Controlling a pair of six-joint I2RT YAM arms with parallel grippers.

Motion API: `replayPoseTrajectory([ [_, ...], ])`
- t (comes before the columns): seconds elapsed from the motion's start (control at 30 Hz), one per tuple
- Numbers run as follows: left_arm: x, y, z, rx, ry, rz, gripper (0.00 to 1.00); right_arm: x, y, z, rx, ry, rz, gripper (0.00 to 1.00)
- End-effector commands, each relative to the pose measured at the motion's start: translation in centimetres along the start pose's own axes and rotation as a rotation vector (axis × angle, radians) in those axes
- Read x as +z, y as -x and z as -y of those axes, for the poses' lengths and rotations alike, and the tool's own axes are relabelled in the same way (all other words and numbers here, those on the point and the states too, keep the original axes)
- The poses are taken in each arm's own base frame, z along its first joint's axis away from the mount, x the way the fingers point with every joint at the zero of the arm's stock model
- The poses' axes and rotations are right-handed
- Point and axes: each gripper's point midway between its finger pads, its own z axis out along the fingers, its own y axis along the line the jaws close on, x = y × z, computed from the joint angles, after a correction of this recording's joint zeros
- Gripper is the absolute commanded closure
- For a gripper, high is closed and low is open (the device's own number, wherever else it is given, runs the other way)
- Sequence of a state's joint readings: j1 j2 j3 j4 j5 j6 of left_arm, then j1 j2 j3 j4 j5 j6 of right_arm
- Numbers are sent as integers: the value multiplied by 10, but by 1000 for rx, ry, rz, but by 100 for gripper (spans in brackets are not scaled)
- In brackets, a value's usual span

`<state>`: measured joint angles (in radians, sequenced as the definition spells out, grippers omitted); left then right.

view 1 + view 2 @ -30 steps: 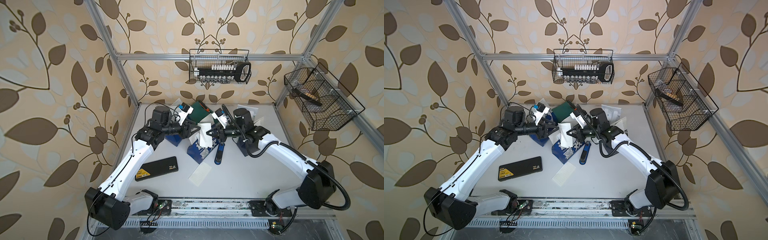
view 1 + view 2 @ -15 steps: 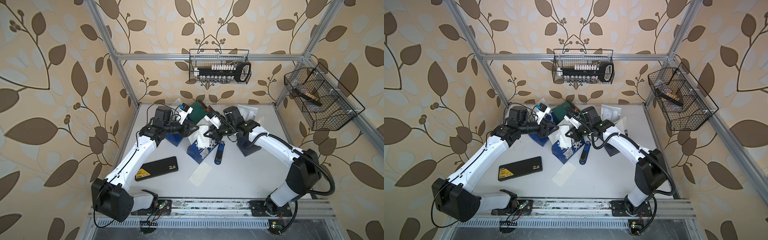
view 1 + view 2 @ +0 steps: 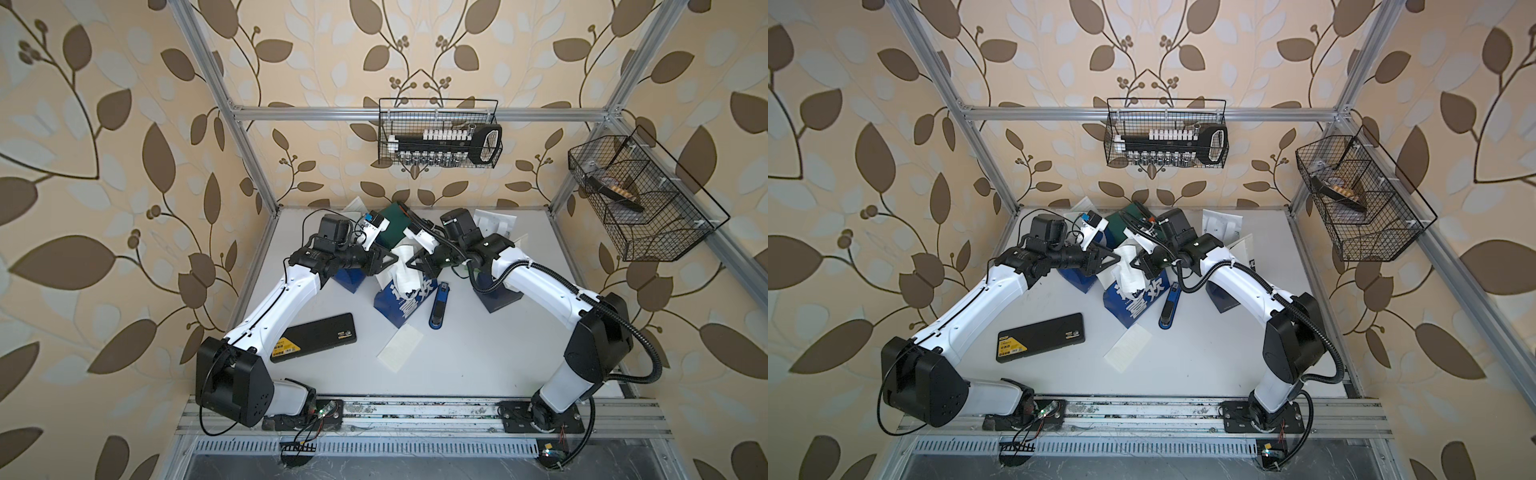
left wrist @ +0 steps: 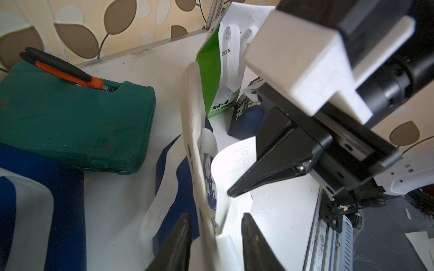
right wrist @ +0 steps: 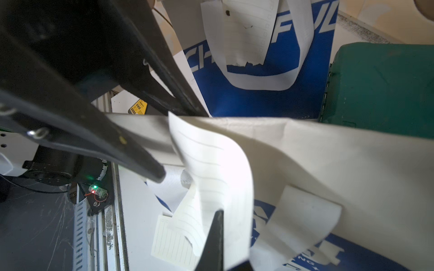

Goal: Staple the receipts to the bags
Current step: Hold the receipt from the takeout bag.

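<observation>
Left hand (image 4: 215, 217) narrowed astride bag (image 3: 400, 302), right hand (image 4: 232, 192) pinching receipt (image 4: 234, 159)

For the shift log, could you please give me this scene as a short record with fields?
Bag in work: navy bag, standing on the table
Right end effector: shut on the held receipt at the bag's top
Left end effector: open, jaws astride the bag's top edge
Stapler: on the table beside the bag, unheld
Loose receipt: flat on the table
</observation>
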<state>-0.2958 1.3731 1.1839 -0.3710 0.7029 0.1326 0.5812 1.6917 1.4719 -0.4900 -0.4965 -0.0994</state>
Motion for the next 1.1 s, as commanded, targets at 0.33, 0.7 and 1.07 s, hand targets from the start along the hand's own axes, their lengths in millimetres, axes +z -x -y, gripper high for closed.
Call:
replayPoseTrajectory([
  [0.33,3,8,8,44,-2,-9,87,4,11,0,-87,-79,3,100],
  [0.7,5,7,11,59,-6,-36,62,-1,11,8,-149,-180,-4,100],
  [1.07,10,9,12,55,-12,-51,67,-3,11,-5,-274,-181,-8,100],
])
